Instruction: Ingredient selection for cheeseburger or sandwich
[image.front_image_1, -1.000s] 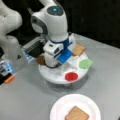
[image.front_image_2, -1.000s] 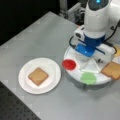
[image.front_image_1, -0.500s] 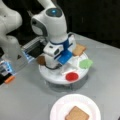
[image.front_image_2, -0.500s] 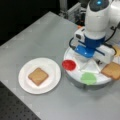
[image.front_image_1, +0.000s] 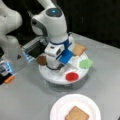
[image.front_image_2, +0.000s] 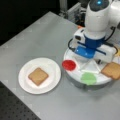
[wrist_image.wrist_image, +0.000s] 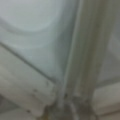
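A round white divided tray (image.front_image_1: 53, 77) (image.front_image_2: 75, 77) holds the ingredients: a red disc (image.front_image_1: 72, 76) (image.front_image_2: 69, 65), a green leaf piece (image.front_image_1: 85, 63) (image.front_image_2: 88, 78), a brown toast square (image.front_image_1: 78, 49) (image.front_image_2: 112, 70) and a dark brown patty (image.front_image_1: 41, 60). My gripper (image.front_image_1: 61, 68) (image.front_image_2: 93, 59) reaches down into the tray's middle, and the hand's body hides its fingertips. The wrist view shows only the tray's white dividers (wrist_image.wrist_image: 70, 62) from very close. A second toast square (image.front_image_1: 77, 113) (image.front_image_2: 38, 76) lies alone on the white paper plate (image.front_image_1: 57, 110) (image.front_image_2: 26, 85).
The grey table carries the plate in front of the tray in one front view and to its left in the other. A second robot's white base (image.front_image_1: 11, 47) stands at a front view's left, with a small orange object (image.front_image_1: 9, 79) beside it. A grey box (image.front_image_1: 33, 47) sits behind the tray.
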